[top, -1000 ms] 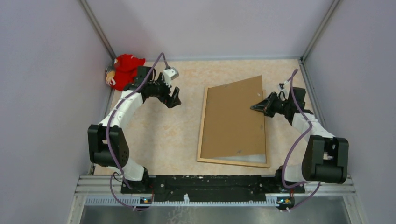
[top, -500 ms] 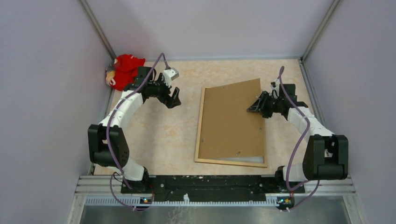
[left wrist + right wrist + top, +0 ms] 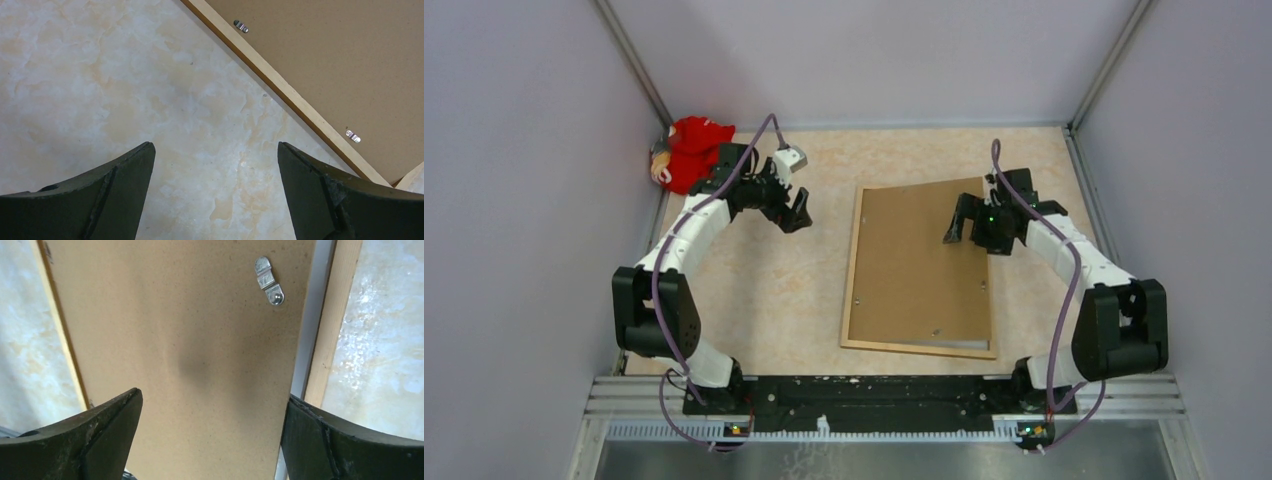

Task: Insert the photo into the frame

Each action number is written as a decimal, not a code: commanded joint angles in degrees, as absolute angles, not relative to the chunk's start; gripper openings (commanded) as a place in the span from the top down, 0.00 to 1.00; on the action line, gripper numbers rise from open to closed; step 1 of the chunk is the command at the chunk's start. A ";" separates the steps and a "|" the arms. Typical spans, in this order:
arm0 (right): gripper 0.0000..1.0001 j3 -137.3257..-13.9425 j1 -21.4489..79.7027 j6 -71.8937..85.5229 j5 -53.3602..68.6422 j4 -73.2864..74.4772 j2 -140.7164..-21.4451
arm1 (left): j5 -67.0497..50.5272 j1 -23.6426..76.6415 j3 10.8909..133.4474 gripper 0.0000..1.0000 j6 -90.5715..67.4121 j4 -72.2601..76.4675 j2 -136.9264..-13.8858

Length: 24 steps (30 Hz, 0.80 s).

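Observation:
The frame point(image 3: 852, 270) lies back-up right of the table's middle, its golden-brown moulding point(image 3: 334, 330) also in the right wrist view. A brown backing board point(image 3: 919, 265) rests inside it, its far end still raised. Of the photo only a thin white strip point(image 3: 965, 342) shows at the board's near edge, and a pale strip point(image 3: 313, 330) between board and moulding. My right gripper point(image 3: 964, 222) hovers open over the board's far right part point(image 3: 190, 330), nothing between its fingers point(image 3: 214, 395). My left gripper point(image 3: 799, 215) stands open over bare table point(image 3: 215, 150), left of the frame's moulding point(image 3: 280, 85).
A red plush toy point(image 3: 689, 150) lies in the far left corner, behind the left arm. Small metal turn clips point(image 3: 268, 280) point(image 3: 241, 26) sit on the frame's back. Walls close the table in on three sides.
The right gripper opened and let go of the backing board, which sank a little but is still tilted in the frame. That arm lowered and turned its gripper. The left arm stayed still.

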<state>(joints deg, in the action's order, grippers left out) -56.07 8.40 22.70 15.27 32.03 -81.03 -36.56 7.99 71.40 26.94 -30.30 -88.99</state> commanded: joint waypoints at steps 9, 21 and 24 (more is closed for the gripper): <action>0.01 -65.61 16.51 17.32 -5.95 42.27 -83.00 | -34.77 8.26 70.20 0.02 25.16 -28.48 -88.27; 0.01 -68.59 16.69 18.32 -5.47 42.47 -79.01 | -32.45 8.17 70.07 0.02 24.48 -28.08 -88.72; 0.01 -67.42 16.70 19.78 -0.69 39.07 -77.23 | -33.90 8.17 69.92 0.02 24.52 -28.45 -89.42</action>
